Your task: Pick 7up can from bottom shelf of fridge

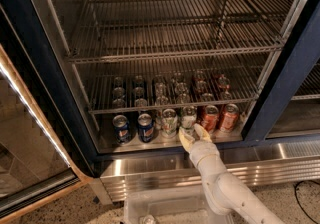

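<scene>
1. Speckled floor (300, 203) runs along the foot of the fridge (295, 78), whose dark blue frame stands around an open interior; its glass door (30, 133) is swung out at the left of the view.
2. Grey wire racks (175, 53) cross the upper part of the interior and carry nothing that can be seen.
3. Below the lowest rack lies the bottom shelf (150, 144), a shiny steel panel with cans standing upright on it in rows.
4. Along the front row, from left to right, stand two blue cans (121, 129), a pale can (169, 122), the 7up can (188, 117) and two orange-red cans (210, 118).
5. More cans stand behind them under the rack, showing mostly their silver tops.
6. The 7up can stands near the middle of the front row, between the pale can and the first orange-red can, close beside both.
7. The hand (194, 134) is at the front edge of the bottom shelf, just in front of the base of the 7up can, with its pale fingers (186, 140) spread apart and holding nothing.
8. Whether a fingertip touches the can cannot be told.
9. The white arm (225, 188) rises from the lower right, crossing the ribbed steel base (280, 160) of the fridge.
10. A black cable (305, 195) lies on the floor at the far right.
</scene>
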You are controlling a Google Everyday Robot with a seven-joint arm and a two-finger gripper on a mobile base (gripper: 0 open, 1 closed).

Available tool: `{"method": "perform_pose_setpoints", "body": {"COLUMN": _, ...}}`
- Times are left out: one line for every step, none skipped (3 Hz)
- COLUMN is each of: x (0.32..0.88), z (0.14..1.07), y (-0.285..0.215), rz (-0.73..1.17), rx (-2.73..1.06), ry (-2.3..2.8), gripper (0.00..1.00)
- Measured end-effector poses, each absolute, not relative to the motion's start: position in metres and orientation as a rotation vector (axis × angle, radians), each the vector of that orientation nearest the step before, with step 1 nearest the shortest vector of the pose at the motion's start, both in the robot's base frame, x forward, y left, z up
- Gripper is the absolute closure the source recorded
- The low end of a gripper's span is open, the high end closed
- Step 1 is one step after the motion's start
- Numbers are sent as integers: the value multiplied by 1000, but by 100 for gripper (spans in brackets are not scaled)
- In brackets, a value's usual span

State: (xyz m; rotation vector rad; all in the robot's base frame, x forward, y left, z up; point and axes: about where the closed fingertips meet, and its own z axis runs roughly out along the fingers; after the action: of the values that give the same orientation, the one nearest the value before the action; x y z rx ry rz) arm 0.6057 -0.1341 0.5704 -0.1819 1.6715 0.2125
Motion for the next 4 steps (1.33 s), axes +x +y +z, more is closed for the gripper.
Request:
{"method": "perform_pose_setpoints", "body": {"x": 627, "z": 563, "y": -128, "rz": 177, "rx": -201, "ry": 1681, "gripper": 43}}
{"method": "perform_pose_setpoints", "body": {"x": 629, "z": 561, "y": -129, "rz": 168, "rx": -197, "ry": 1681, "gripper": 43}}
{"method": "perform_pose_setpoints", "body": {"x": 630, "z": 559, "y": -134, "rz": 149, "rx": -184, "ry": 1683, "gripper": 43}}
{"method": "perform_pose_setpoints", "body": {"x": 631, "z": 557, "y": -138, "rz": 126, "rx": -174, "ry": 1684, "gripper": 43}}
